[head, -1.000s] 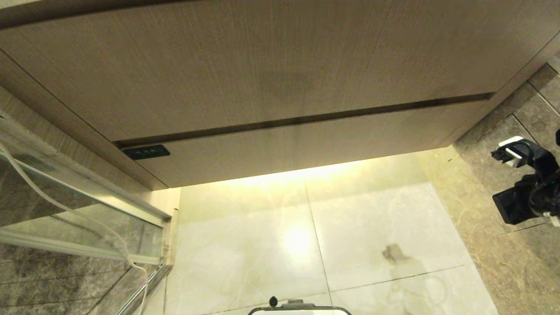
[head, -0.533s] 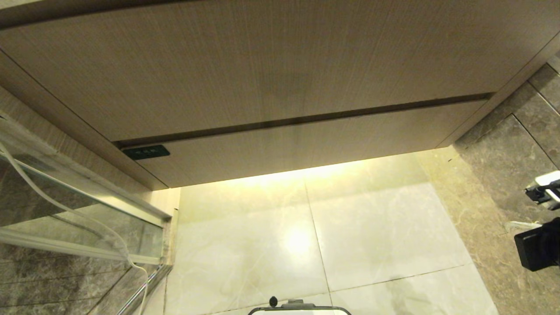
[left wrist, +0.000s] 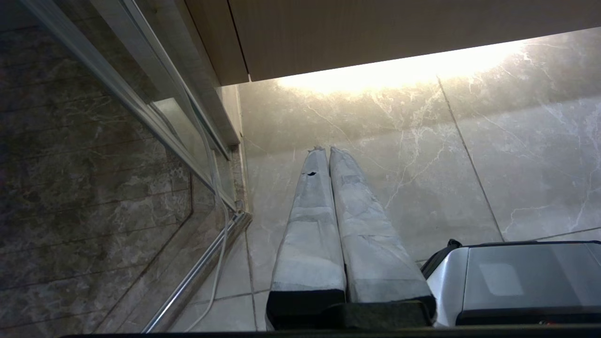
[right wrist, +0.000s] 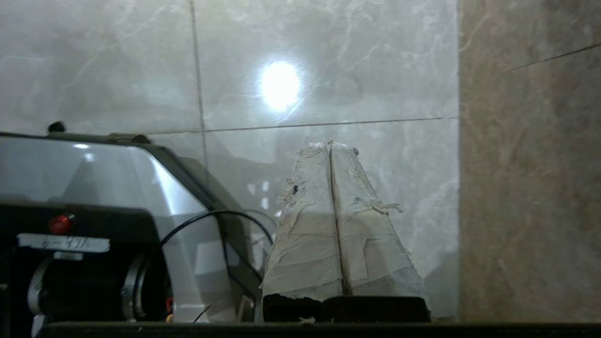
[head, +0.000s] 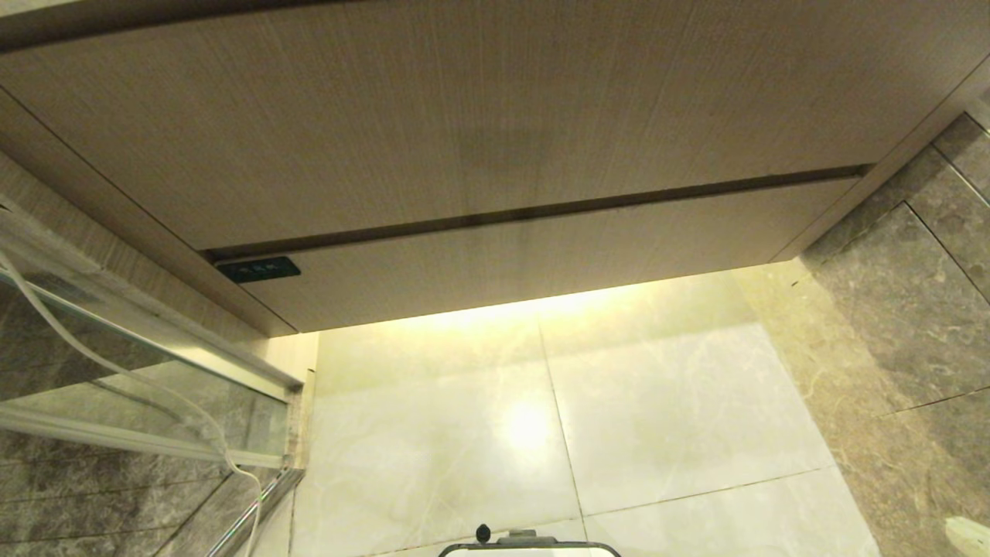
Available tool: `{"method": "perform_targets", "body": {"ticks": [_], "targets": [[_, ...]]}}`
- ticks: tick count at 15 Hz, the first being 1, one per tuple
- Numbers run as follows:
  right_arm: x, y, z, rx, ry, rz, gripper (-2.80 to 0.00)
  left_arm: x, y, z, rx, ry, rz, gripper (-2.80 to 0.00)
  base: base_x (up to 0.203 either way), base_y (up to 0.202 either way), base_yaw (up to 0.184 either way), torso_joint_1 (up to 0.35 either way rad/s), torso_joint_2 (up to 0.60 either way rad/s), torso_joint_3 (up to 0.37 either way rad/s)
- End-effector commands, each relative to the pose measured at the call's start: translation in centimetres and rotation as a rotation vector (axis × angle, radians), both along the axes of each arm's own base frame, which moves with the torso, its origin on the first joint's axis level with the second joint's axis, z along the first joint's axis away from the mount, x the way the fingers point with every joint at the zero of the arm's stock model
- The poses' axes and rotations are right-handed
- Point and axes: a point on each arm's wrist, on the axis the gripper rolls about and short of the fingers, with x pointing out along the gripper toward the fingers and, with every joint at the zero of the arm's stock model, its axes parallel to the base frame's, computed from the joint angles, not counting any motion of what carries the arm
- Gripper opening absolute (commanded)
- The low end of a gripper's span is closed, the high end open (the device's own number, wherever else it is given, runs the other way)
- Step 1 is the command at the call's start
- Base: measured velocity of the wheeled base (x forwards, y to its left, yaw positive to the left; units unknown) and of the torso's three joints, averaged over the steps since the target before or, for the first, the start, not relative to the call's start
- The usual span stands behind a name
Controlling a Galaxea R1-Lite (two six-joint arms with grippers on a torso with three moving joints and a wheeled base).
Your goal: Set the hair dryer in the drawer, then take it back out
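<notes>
The right gripper (right wrist: 331, 145) is seen from its wrist camera with its two tape-wrapped fingers (right wrist: 307, 225) pressed flat together, clenched on nothing. It is pointed down at pale marble floor tiles (right wrist: 375, 70), where a round glare of light (right wrist: 280, 85) is reflected at about 11 o'clock from the fingertips. The robot's silver and black base (right wrist: 117, 188), with a small red button (right wrist: 61, 223) and a black cable (right wrist: 216, 220), is found at 9 o'clock from the gripper. A darker brown tiled strip (right wrist: 530, 188) is seen at 3 o'clock.

The left gripper (left wrist: 323, 150) is likewise clenched and empty, its taped fingers (left wrist: 312, 220) closed side by side over the pale floor. A glass shower screen with a metal frame (left wrist: 141, 108) and a thin white cord (left wrist: 218, 234) are seen at 9 o'clock from it, and part of the robot's base (left wrist: 516, 281) at 4 o'clock.

In the head view, neither gripper is clearly shown. The drawer (head: 541, 263) is shut, seen as a narrow wood-grain front at 12 o'clock, with a small dark plate (head: 258, 269) at its 9 o'clock end. A taller wood panel (head: 464, 116) is placed directly above it. Warm light is cast on the floor below the drawer. The hair dryer cannot be seen in any view.
</notes>
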Motion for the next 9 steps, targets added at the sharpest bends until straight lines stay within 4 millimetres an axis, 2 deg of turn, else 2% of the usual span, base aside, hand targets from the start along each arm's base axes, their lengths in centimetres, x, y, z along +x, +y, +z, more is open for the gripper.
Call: {"method": "perform_targets", "body": {"ticks": [1,3,6,9], "targets": [[-3.3,-0.2,-1.5,0.032,-0.191,0.023,-2.8,0.0,0.0,0.0,0.0,-0.001,0.0,-2.8,0.0,0.0,0.0,0.0,0.0,0.0],[-4.2,-0.2,-2.3,0.052,-0.237,0.045,-2.8,0.0,0.0,0.0,0.0,-0.001,0.0,-2.8,0.0,0.0,0.0,0.0,0.0,0.0],[-4.4,-0.2,-2.8,0.09,-0.234,0.004,-2.8,0.0,0.0,0.0,0.0,-0.001,0.0,-2.8,0.0,0.0,0.0,0.0,0.0,0.0],[-6.2,-0.2,-3.5,0.09,-0.393,-0.003,-2.8,0.0,0.0,0.0,0.005,0.0,0.0,-2.8,0.0,0.0,0.0,0.0,0.0,0.0]]}}
